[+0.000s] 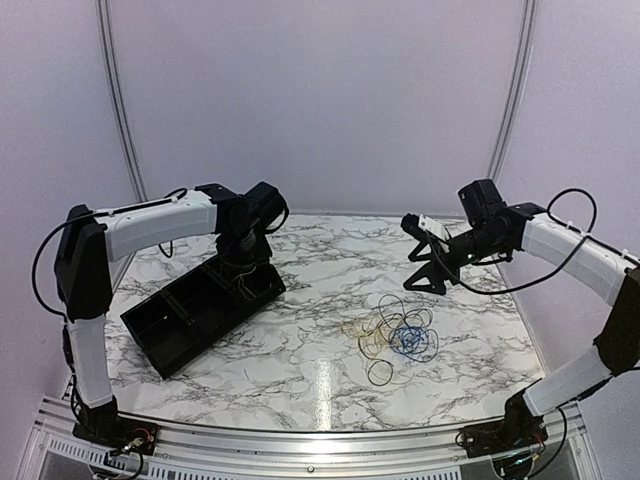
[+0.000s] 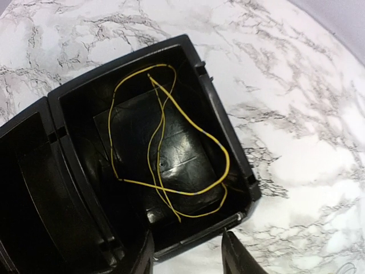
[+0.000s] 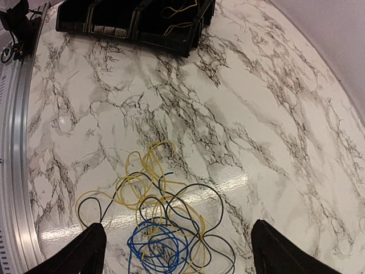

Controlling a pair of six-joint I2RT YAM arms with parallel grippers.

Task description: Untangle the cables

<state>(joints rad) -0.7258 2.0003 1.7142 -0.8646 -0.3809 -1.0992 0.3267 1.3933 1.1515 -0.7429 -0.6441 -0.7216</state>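
A tangle of cables [image 1: 395, 340] lies on the marble table right of centre: thin yellow, black and blue wires looped through each other. In the right wrist view the cable tangle [image 3: 165, 228] sits just below my right gripper [image 3: 177, 251], which is open wide and touches nothing. That right gripper [image 1: 420, 262] hovers above the pile. A separate yellow cable [image 2: 162, 142] lies loosely coiled in the end compartment of a black tray [image 2: 222, 120]. My left gripper [image 2: 188, 254] hangs over that compartment's near rim, jaws apart and empty. From above, the left gripper [image 1: 247, 268] is at the tray's right end.
The black tray [image 1: 190, 320] has several compartments and lies slanted on the left half of the table; the black tray [image 3: 131, 25] also shows at the top of the right wrist view. A metal rail [image 1: 300, 440] runs along the near edge.
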